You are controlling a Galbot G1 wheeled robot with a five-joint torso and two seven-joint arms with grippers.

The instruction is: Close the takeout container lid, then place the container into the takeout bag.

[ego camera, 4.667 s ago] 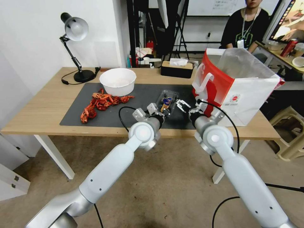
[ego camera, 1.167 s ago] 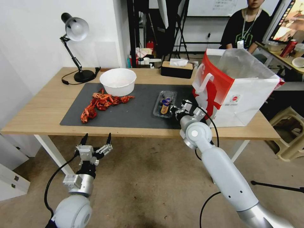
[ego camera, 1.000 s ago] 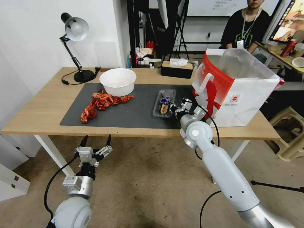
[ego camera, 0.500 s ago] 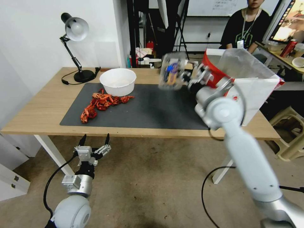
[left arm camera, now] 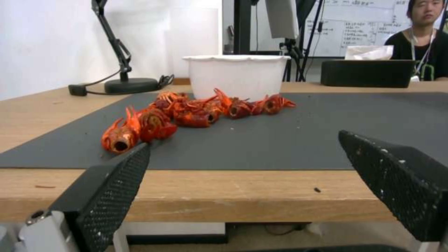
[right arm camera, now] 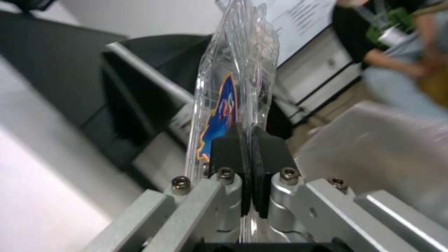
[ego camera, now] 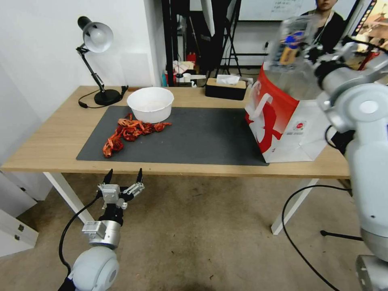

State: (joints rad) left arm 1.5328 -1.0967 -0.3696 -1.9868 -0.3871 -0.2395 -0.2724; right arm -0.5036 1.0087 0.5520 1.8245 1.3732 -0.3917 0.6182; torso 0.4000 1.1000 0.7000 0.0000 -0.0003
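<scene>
Off to the left of the takeout bag point(ego camera: 289, 117), the left gripper point(ego camera: 122, 180) hangs in front of the surface point(ego camera: 56, 137) edge with its fingers spread wide, idle. The takeout container point(ego camera: 289, 42), lying on the mat beside the bag a few seconds ago, is now in the air above the bag's open mouth, so only the lowering remains. The right gripper point(right arm camera: 246, 154) pinches its rim, lid point(right arm camera: 219, 119) shut. The container is tipped on edge, its long axis near upright, running away from the gripper.
</scene>
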